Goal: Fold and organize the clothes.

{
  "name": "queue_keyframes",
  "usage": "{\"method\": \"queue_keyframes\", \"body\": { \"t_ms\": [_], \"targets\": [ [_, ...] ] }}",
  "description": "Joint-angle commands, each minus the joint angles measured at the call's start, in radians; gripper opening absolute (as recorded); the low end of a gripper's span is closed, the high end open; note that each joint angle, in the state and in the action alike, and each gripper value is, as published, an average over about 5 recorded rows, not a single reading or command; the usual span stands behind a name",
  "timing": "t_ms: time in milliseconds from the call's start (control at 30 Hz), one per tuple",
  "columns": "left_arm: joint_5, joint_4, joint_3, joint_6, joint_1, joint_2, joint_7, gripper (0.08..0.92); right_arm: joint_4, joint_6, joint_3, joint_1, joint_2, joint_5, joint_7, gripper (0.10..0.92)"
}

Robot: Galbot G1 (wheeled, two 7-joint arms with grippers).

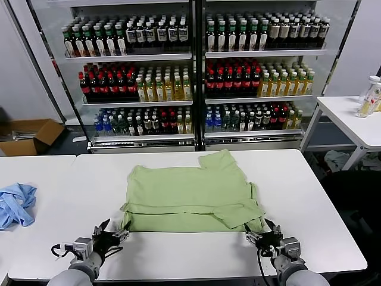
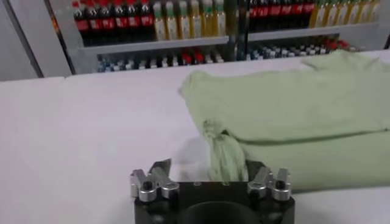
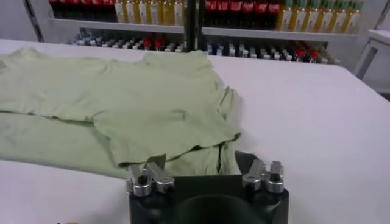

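The green shirt (image 1: 191, 198) lies partly folded in the middle of the white counter (image 1: 309, 196), with its near edge turned over. My left end effector (image 1: 111, 235) sits low at the shirt's near left corner, its fingers apart, and a bunched bit of the corner lies right in front of it. My right end effector (image 1: 265, 236) sits at the shirt's near right corner, fingers apart too, holding nothing. A blue cloth (image 1: 15, 204) lies far to the left of the shirt.

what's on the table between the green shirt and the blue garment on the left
Nothing: between the green shirt and the blue garment the head view shows only bare white table.
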Motion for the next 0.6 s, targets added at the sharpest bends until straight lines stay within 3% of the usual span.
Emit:
{"method": "queue_keyframes", "body": {
  "t_ms": [33, 367, 467, 600],
  "targets": [
    [0.005, -0.002, 0.004, 0.035, 0.019, -0.010, -0.022, 0.577, -0.024, 0.001, -0.003, -0.005, 0.006, 0.022, 0.001, 0.534],
    [0.010, -0.037, 0.000, 0.038, 0.035, -0.013, -0.005, 0.282, -0.004, 0.001, 0.021, -0.037, -0.001, 0.082, -0.010, 0.248],
    [0.008, -0.138, -0.027, 0.038, 0.109, 0.001, -0.007, 0.196, 0.089, -0.004, 0.066, -0.120, -0.028, 0.095, -0.017, 0.162],
    [0.012, -0.276, -0.072, 0.031, 0.262, 0.026, -0.011, 0.105, 0.220, -0.006, 0.140, -0.256, -0.048, 0.096, -0.023, 0.112]
  ]
}}
